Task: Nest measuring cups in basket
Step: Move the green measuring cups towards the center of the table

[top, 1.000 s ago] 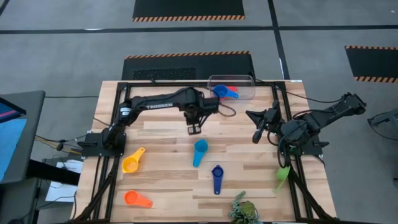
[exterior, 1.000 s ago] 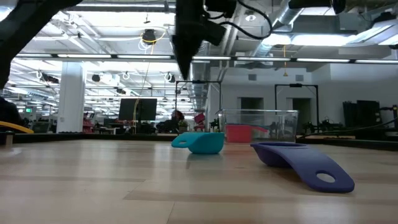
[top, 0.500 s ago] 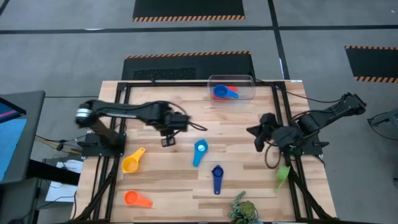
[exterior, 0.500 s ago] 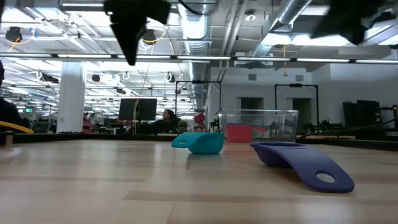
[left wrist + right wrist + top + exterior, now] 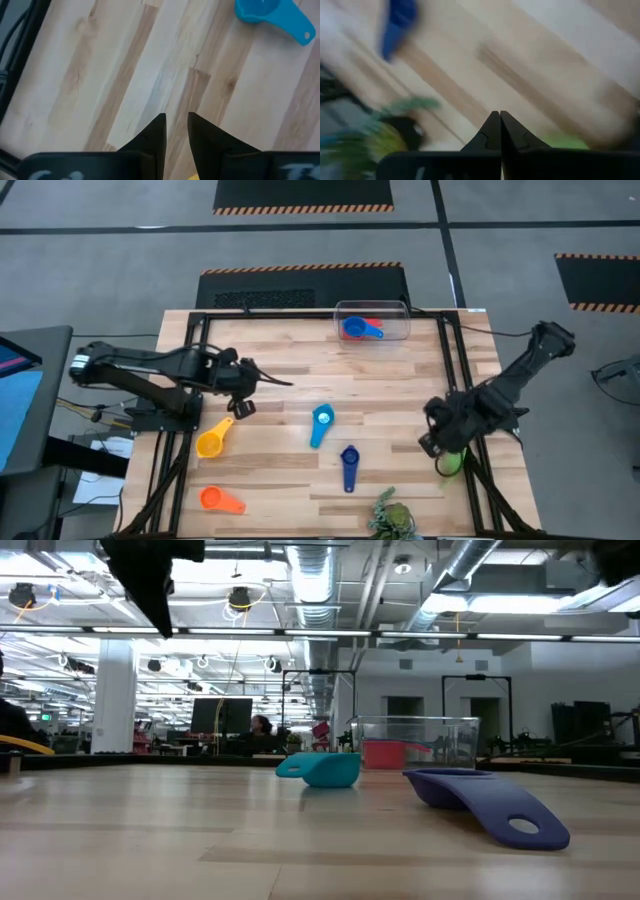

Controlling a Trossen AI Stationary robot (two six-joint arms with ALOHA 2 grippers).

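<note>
The left gripper [image 5: 240, 406] hovers just beside the yellow cup [image 5: 213, 440], fingers slightly parted, empty; it should straddle the handle squarely. The right gripper [image 5: 432, 444], clenched, nears the green cup [image 5: 451, 461].

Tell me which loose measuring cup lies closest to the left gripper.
The yellow cup. It lies just below the left gripper in the high view, while the light blue, dark blue and orange cups sit farther off.

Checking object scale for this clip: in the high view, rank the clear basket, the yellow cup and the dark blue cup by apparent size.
1. Clear basket, clearly largest.
2. Yellow cup.
3. Dark blue cup.
</note>
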